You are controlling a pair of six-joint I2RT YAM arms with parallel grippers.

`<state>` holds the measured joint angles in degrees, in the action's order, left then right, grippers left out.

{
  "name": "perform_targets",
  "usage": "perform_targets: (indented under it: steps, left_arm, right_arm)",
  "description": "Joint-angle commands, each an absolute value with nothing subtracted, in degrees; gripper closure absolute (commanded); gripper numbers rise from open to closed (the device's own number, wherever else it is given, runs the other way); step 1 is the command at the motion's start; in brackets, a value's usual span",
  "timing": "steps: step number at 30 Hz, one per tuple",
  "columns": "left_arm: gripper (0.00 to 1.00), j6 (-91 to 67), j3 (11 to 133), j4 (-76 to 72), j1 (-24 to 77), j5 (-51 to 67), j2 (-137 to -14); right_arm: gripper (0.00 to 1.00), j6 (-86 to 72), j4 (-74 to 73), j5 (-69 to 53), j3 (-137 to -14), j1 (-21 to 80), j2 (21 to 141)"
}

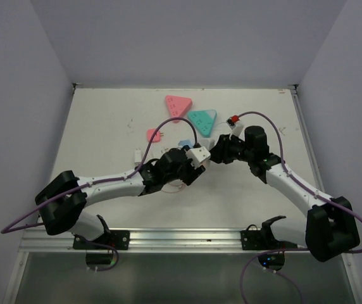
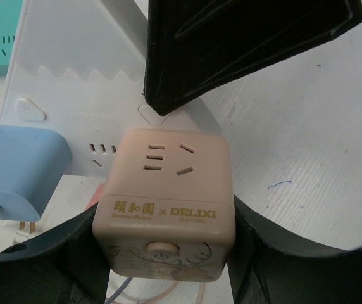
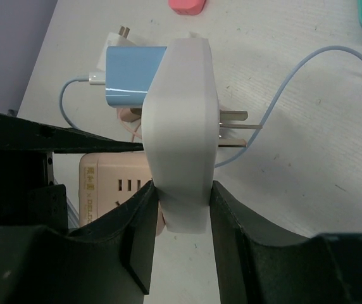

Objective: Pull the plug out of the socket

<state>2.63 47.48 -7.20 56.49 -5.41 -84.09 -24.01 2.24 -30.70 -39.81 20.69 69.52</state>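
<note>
Beige cube plug (image 2: 165,202) carries gold lettering on its near face: "颐和园 × DELIXI", with a smaller line beneath that is too fine to read for certain. Below the lettering sit a round button and a faint line drawing. Its upper face shows a set of socket slots.

The left gripper (image 2: 165,237) has one finger (image 2: 73,250) against each side of the cube (the black pads meet its left and right walls), so it is clamped on the beige cube plug. The cube's far side stands against the flat face of the white socket block (image 3: 181,114). Whether its pins are seated there is hidden.

The right gripper (image 3: 181,215) is closed on that white socket block, pinching its thin edge. Metal prongs (image 3: 231,126) stick out of the block's free side. A blue charger (image 3: 133,73) sits on the same face as the cube, just beside it, with a pale blue cable (image 3: 307,76) curving off over the table (image 1: 105,126).

In the top view both grippers meet near the table's middle, the cube between them. A teal socket (image 1: 202,119) and a pink piece (image 1: 178,105) lie farther back.
</note>
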Motion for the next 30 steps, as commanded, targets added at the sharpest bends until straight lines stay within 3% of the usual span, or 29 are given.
perform_targets:
  steps: [1,4,12,26,29,30]
  left_arm:
    - [1.0,1.8,46.3,-13.4,56.9,-5.1,-82.6]
    - [1.0,1.1,46.2,-14.6,56.9,-4.6,-82.2]
    - [1.0,-1.5,45.4,-16.3,56.9,-3.3,-80.9]
    - [1.0,-4.6,42.9,-20.6,56.9,-4.7,-78.0]
    - [1.0,-5.1,42.6,-20.8,56.9,-5.5,-78.0]
    - [1.0,-5.1,42.5,-20.7,57.0,-5.7,-77.9]
  right_arm:
    - [0.56,-26.6,11.2,-32.2,-39.6,22.5,68.8]
    - [0.47,-27.2,12.5,-30.7,-39.0,24.1,69.2]
    - [0.4,-29.4,17.0,-23.1,-36.7,26.8,70.2]
    - [0.42,-30.2,19.9,-18.1,-35.3,29.5,73.0]
    - [0.49,-30.0,19.5,-17.8,-35.4,29.6,73.4]
    - [0.58,-29.6,19.1,-17.4,-35.4,29.5,73.3]
